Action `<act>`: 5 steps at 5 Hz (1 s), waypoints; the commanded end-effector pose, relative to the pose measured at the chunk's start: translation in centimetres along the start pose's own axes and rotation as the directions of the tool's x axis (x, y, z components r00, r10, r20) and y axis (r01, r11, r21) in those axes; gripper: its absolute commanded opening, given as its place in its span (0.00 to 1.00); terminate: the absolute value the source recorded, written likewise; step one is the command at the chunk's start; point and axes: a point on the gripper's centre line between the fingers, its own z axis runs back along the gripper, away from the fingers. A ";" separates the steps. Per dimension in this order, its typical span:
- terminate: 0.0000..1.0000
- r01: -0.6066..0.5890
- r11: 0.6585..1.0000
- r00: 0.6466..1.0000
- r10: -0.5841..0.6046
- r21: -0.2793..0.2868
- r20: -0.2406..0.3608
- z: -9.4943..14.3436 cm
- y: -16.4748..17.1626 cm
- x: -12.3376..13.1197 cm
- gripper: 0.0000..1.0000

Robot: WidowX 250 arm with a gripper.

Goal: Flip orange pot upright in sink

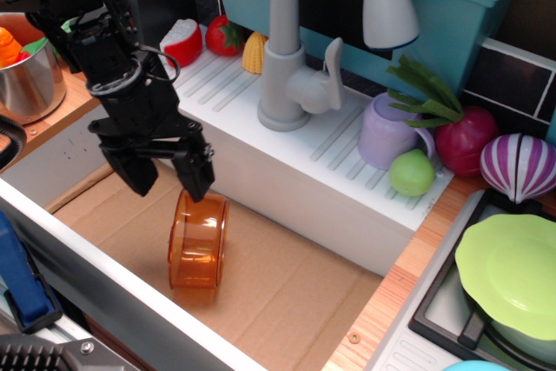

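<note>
Orange pot (199, 241) is on its side on the cardboard floor of the sink (287, 182), near the front-left, rolling surface down, mouth direction hard to call through the translucent wall. Not upright yet.

End effector (167, 178) is open and empty, fingers spread. The right finger tip sits just above the pot's upper rim, maybe touching; the left finger hangs over bare cardboard beside it.

For the flip, my read: drop so one finger goes inside the mouth and one outside, pinch the wall near the top rim, then rotate the wrist to stand it. It's thin plastic on a round side, so it will likely roll or skid if pushed off-centre. Close slowly, centred.

Arm comes in from upper left, wrist tilted, fingers pointing down and right toward the pot.
</note>
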 end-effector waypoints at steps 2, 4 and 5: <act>0.00 -0.038 0.997 0.998 0.041 -0.063 0.044 -1.0 -1.0 0.3 1.00; 0.00 -0.045 0.996 0.998 0.049 -0.081 0.045 -2.7 -1.6 -0.2 1.00; 0.00 -0.049 0.996 0.998 0.052 -0.070 0.042 -3.3 -2.5 -0.3 0.00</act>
